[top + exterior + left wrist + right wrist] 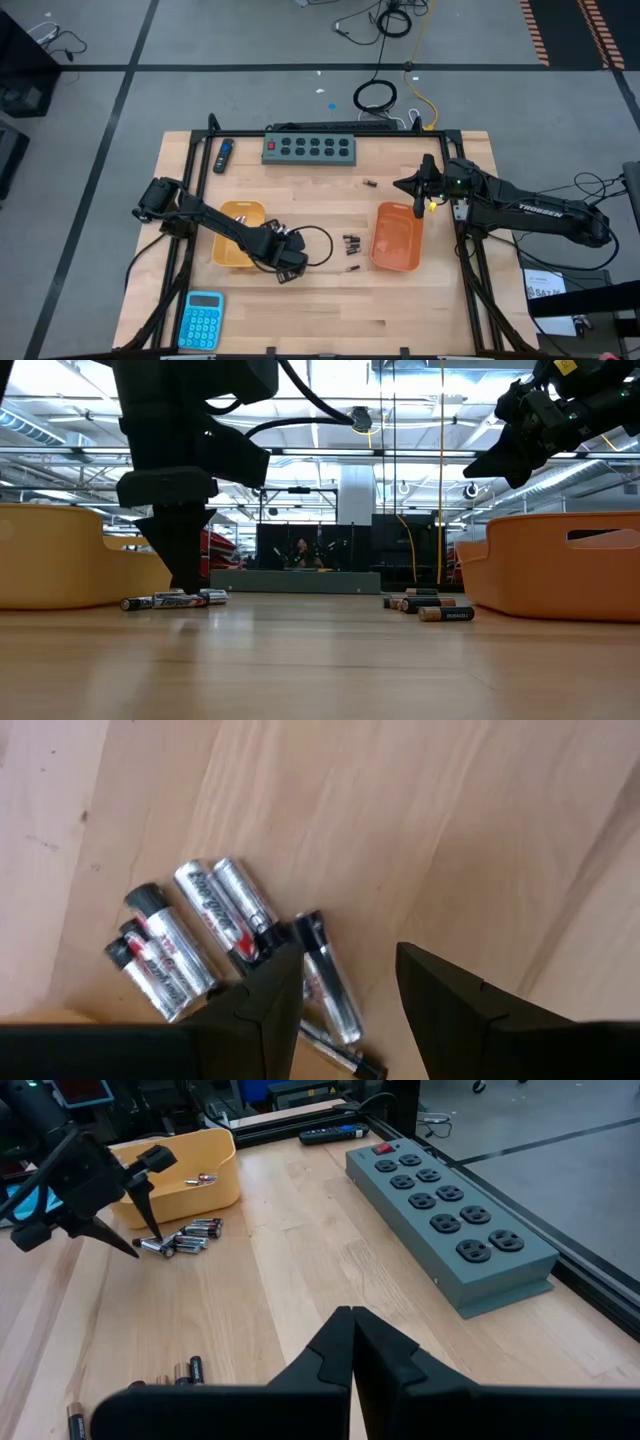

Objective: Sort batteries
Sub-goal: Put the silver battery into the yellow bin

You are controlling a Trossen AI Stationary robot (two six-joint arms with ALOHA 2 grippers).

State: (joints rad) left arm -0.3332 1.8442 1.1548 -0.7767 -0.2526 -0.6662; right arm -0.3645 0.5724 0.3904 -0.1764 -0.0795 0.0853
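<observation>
Several silvery-grey batteries (200, 930) lie in a cluster on the table beside the yellow bin (232, 215). They also show in the low view (175, 600) and the right wrist view (185, 1235). My left gripper (348, 960) is open, pointing down at this cluster. One battery (325, 975) lies partly between its fingers. A few dark batteries (350, 242) lie near the orange bin (397, 240). My right gripper (352, 1315) is shut and empty, raised at the far side of the orange bin. My left gripper stands with open fingers, pointing down, at the right end of the silvery battery cluster. One finger (265, 990) covers the ends of some batteries. I cannot tell whether it touches them.
A grey power strip (310, 148) lies along the far edge, with a blue-and-black gadget (223, 155) to its left. A blue calculator (202, 320) lies at the near left. One battery (371, 183) lies alone mid-table. A battery (200, 1178) lies in the yellow bin.
</observation>
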